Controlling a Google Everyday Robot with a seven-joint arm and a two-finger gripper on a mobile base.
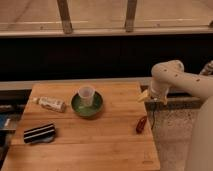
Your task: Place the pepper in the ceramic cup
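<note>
Right of the ceramic cup (86, 95), well apart, the pepper (141, 124) lies on the surface (100, 142); the hand (151, 99) hangs right of the cup too, well apart from it. Reaching stage, probably; next, lowering onto the pepper.

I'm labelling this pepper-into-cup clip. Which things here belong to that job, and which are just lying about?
Belong: slim dark red pepper, at the right edge of the wooden table; pale tapered ceramic cup, standing in the round dark green bowl; end effector, by that edge.
Lying about: that bowl; pale bottle on its side; black white-striped object.
</note>
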